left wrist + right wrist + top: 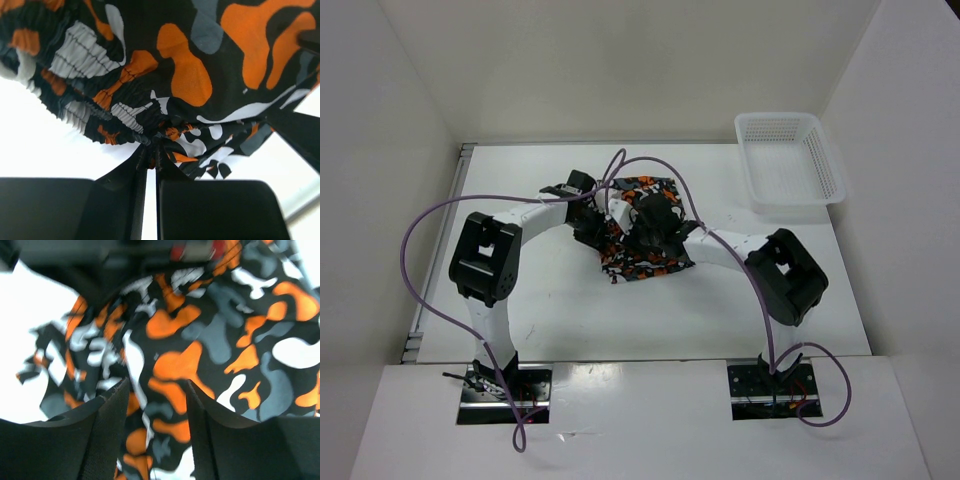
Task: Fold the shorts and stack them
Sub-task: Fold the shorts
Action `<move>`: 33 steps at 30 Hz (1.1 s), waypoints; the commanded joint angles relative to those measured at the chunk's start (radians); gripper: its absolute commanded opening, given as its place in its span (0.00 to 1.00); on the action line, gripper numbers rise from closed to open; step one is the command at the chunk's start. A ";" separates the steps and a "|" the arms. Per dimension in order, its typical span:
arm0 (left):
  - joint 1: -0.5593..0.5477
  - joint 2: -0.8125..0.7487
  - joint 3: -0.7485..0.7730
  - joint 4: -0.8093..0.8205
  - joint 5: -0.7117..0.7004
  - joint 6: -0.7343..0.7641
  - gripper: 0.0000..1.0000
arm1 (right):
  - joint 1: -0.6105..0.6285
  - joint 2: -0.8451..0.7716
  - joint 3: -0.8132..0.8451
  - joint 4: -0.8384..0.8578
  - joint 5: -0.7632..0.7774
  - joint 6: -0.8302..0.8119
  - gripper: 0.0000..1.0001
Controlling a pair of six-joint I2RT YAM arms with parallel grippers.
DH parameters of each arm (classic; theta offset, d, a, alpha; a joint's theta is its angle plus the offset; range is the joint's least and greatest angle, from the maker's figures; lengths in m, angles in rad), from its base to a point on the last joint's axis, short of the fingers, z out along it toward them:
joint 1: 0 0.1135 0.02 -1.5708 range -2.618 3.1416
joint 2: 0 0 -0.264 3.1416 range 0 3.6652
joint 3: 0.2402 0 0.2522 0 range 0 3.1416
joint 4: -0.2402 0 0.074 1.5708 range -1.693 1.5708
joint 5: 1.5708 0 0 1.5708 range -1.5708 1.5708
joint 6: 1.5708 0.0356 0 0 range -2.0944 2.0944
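The shorts, in an orange, white, black and grey camouflage print, lie bunched in the middle of the white table. My left gripper is at their left edge. In the left wrist view it is shut on the gathered elastic waistband, and the cloth hangs lifted and pulled into pleats. My right gripper sits over the middle of the shorts. In the right wrist view it is open, its fingers partly spread just above the cloth.
A white plastic lattice basket stands at the table's far right corner. Purple cables loop from both arms over the table. White walls close the table in on the left, back and right.
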 commanded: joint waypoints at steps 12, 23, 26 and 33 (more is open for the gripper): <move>0.054 -0.020 0.020 -0.091 0.155 0.004 0.11 | 0.045 0.029 -0.070 0.167 0.112 -0.007 0.55; 0.054 0.002 0.030 -0.101 0.156 0.004 0.11 | 0.076 -0.041 -0.070 0.145 0.086 -0.026 0.61; 0.054 0.002 0.039 -0.110 0.156 0.004 0.11 | 0.076 0.002 -0.093 0.198 0.130 -0.012 0.61; 0.054 -0.018 0.030 -0.110 0.165 0.004 0.12 | 0.076 0.074 -0.075 0.261 0.187 -0.049 0.55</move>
